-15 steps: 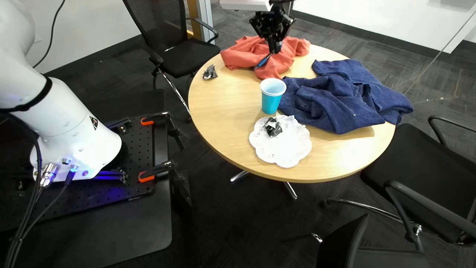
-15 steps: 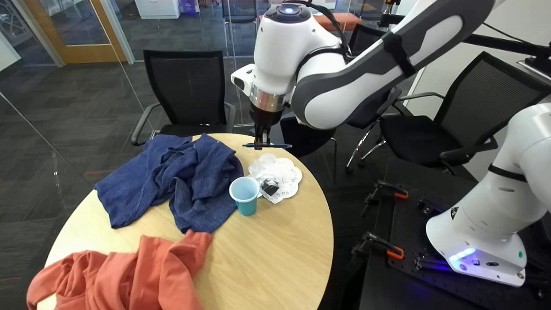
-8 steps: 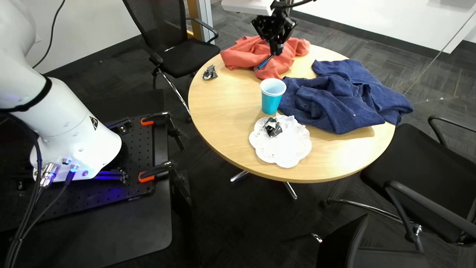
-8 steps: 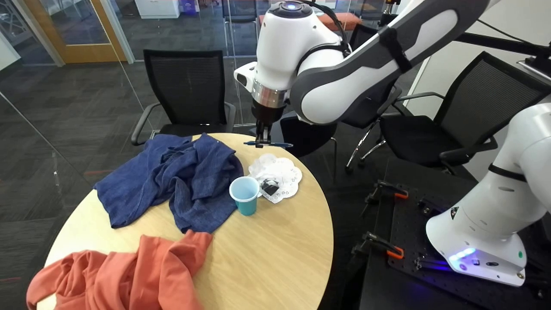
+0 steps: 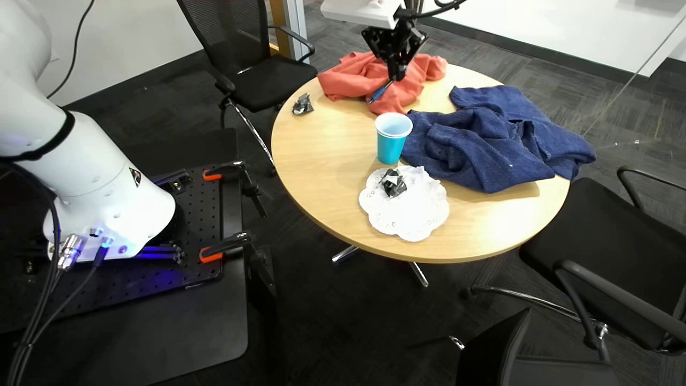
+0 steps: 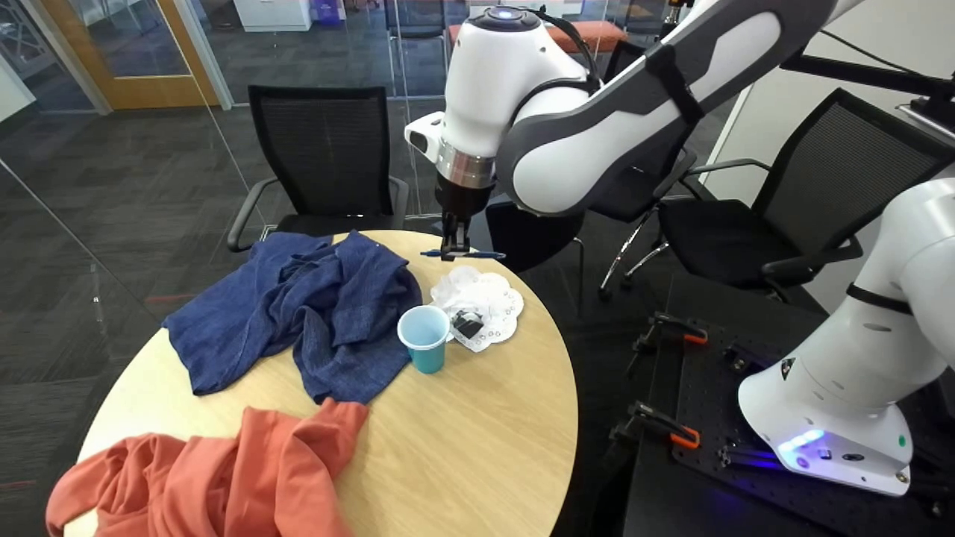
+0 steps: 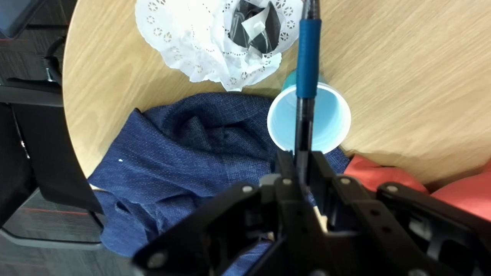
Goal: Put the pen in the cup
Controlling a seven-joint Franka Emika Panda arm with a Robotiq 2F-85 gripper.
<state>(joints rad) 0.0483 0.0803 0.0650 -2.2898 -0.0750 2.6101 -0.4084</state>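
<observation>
My gripper (image 7: 303, 163) is shut on the pen (image 7: 308, 61), a dark pen with a blue grip. The pen lies roughly level between the fingertips and sticks out on both sides. The gripper and pen also show in an exterior view (image 6: 455, 253), held up in the air. The teal-blue cup (image 6: 425, 339) stands upright on the table with its pale rim up; nothing shows inside it. In the wrist view the pen crosses in front of the cup's mouth (image 7: 332, 115). In an exterior view the cup (image 5: 391, 145) stands apart from the raised gripper (image 5: 396, 78).
A navy cloth (image 6: 298, 313) lies against one side of the cup. A red-orange cloth (image 6: 216, 477) lies near the table edge. A white doily (image 5: 407, 214) with a dark crumpled lump (image 5: 394, 183) is beside the cup. Another dark lump (image 5: 303, 104) lies near the table edge.
The arm links have shifted slightly over the last second. The gripper, with the pen held in it, has stayed at about the same height. The cup and cloths have not moved.
</observation>
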